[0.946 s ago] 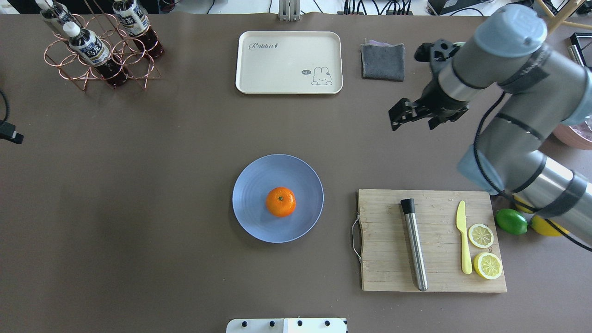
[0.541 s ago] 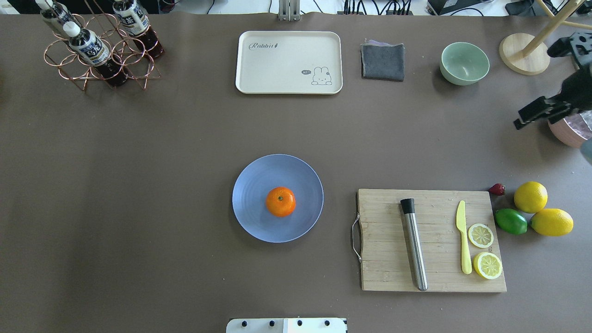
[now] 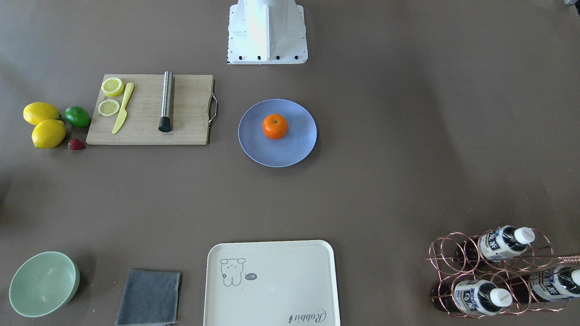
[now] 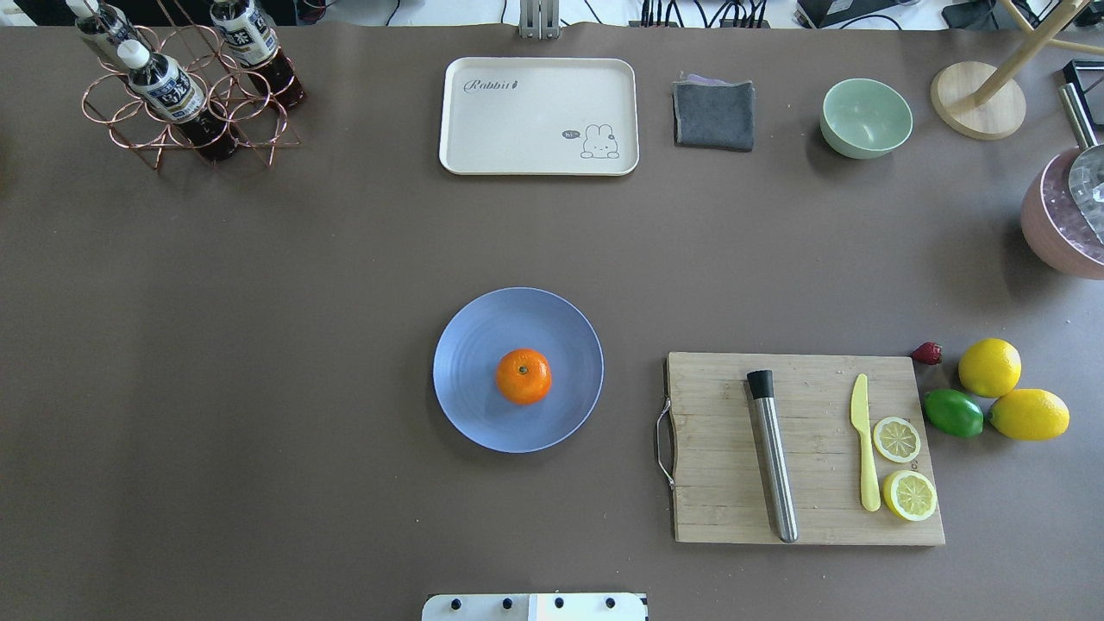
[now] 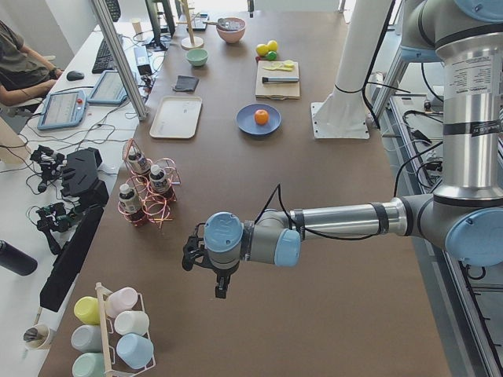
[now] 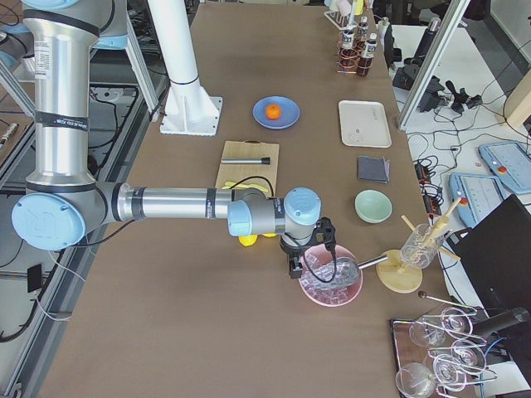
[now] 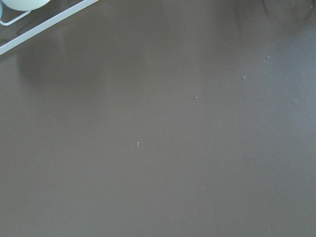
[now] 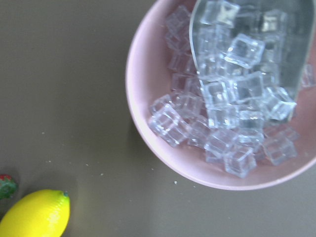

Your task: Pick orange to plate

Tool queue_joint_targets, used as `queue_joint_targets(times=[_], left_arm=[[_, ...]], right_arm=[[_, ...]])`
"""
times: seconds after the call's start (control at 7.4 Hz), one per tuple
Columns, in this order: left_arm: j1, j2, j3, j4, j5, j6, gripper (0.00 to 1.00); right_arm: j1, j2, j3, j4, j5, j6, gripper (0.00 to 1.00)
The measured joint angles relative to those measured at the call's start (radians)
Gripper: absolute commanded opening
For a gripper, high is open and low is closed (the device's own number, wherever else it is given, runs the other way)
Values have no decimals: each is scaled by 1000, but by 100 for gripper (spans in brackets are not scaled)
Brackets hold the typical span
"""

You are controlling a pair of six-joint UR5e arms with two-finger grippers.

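The orange [image 4: 523, 376] sits a little right of centre on the periwinkle-blue plate [image 4: 470, 341], stem dot up; in the front-facing view the orange [image 3: 275, 126] and the plate [image 3: 290, 151] look the same. Neither gripper is near them. My left gripper [image 5: 219, 287] shows only in the exterior left view, hanging over bare table far from the plate; whether it is open or shut I cannot tell. My right gripper [image 6: 293, 267] shows only in the exterior right view, above a pink bowl of ice; its state I cannot tell either.
Right of the plate lies a wooden cutting board [image 4: 716, 509] with a steel muddler [image 4: 774, 466], a yellow knife and two lemon slices. Beyond it lie two lemons [image 4: 989, 366], a lime [image 4: 953, 412] and a strawberry. Cream tray [image 4: 539, 116], grey cloth, green bowl [image 4: 866, 117], bottle rack [image 4: 181, 95], ice bowl [image 4: 1056, 228].
The right arm has drawn back to the right and left the overhead view, uncovering the green bowl, lemons and ice bowl. The orange and the plate have not moved.
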Motion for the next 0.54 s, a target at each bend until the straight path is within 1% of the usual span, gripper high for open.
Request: queue_joint_targets(times=[0.27, 0.54], left_arm=[[-3, 5, 2, -14, 3, 4, 97], [-4, 12, 8, -65, 35, 6, 97]], right_arm=[[36, -4, -15, 0, -1, -17, 100], [41, 1, -15, 1, -1, -17, 100]])
